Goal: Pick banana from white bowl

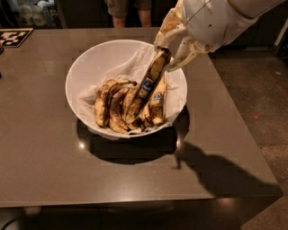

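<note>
The white bowl (96, 63) stands on the grey table, lined with crumpled white paper and holding several brown-blotched bananas. My gripper (167, 48) is over the bowl's right rim, shut on the top end of the banana (148, 85), a long one with a blue sticker mid-length. That banana is tilted steeply, its upper end raised and its lower end still down among the others. A second banana (157, 105) with a blue sticker lies beside it in the bowl.
The grey table (40, 148) extends left and front; its right edge drops to the floor. A black-and-white marker tag (13, 37) lies at the far left corner. A person's legs (130, 11) stand behind the table.
</note>
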`<state>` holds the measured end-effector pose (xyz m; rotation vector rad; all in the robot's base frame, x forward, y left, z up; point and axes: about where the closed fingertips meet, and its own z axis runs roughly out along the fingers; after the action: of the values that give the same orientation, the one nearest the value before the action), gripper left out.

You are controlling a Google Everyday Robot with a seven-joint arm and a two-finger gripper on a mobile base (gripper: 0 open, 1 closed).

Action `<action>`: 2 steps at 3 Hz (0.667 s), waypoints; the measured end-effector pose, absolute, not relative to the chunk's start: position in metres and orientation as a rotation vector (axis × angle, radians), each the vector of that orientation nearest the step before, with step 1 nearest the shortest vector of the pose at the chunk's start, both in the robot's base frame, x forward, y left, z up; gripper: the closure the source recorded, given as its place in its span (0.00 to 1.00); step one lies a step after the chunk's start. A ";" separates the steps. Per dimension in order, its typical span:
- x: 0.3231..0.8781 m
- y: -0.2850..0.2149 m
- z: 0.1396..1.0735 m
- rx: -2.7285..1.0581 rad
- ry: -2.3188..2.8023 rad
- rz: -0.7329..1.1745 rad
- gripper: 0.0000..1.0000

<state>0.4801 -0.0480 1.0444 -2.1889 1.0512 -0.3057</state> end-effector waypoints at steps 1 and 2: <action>0.463 -0.051 1.053 -2.132 1.024 -0.340 1.00; 0.446 -0.054 1.058 -2.067 1.004 -0.364 1.00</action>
<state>0.4456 -0.0540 1.0581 -2.0672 1.0039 -0.3642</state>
